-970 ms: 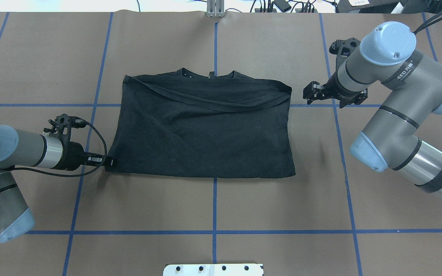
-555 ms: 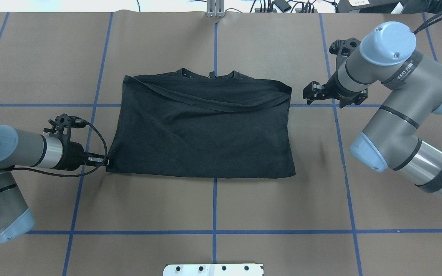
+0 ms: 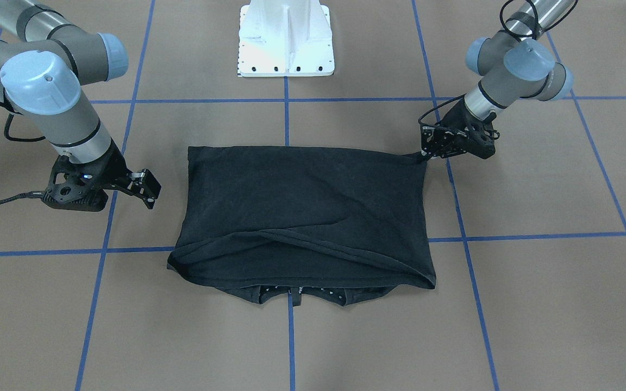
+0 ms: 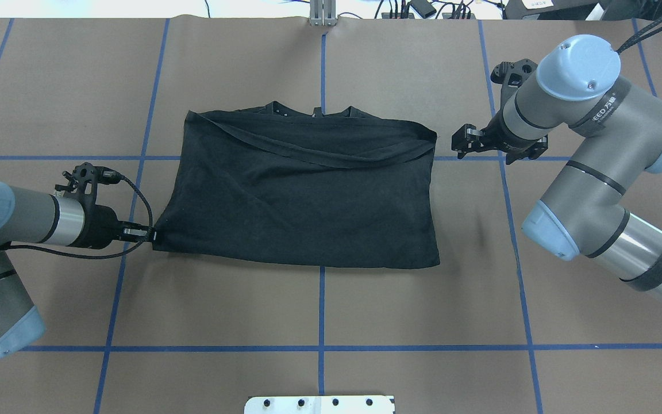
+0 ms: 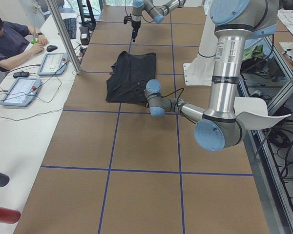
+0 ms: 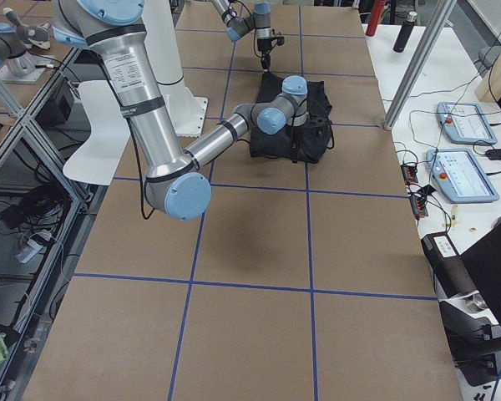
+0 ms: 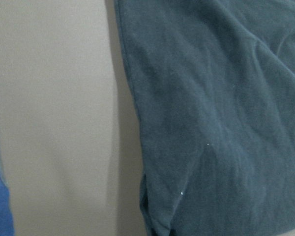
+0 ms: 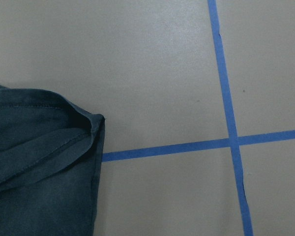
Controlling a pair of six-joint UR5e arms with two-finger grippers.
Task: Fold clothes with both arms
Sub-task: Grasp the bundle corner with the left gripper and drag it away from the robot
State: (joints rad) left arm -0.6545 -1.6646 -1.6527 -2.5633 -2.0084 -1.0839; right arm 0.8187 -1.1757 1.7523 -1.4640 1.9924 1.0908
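Note:
The black t-shirt (image 4: 302, 195) lies folded across on the brown table, collar (image 4: 314, 110) at the far edge; its chest graphic is hidden. It also shows in the front view (image 3: 302, 212). My left gripper (image 4: 150, 234) is shut on the shirt's near left corner, low at the table, and the cloth is drawn taut toward it; the front view shows it too (image 3: 424, 156). My right gripper (image 4: 461, 141) is open and empty, just right of the shirt's far right corner, not touching. The right wrist view shows that corner (image 8: 64, 142).
The white pedestal base (image 3: 286, 38) stands at the robot's side of the table. Blue tape lines (image 4: 320, 305) grid the brown surface. An operator (image 5: 10, 41) with tablets sits past the far edge. Cables (image 4: 423, 8) lie beyond the table's far edge.
My left gripper has pulled the shirt's near left corner a little further left and away from the robot, stretching that edge. The right gripper has barely shifted.

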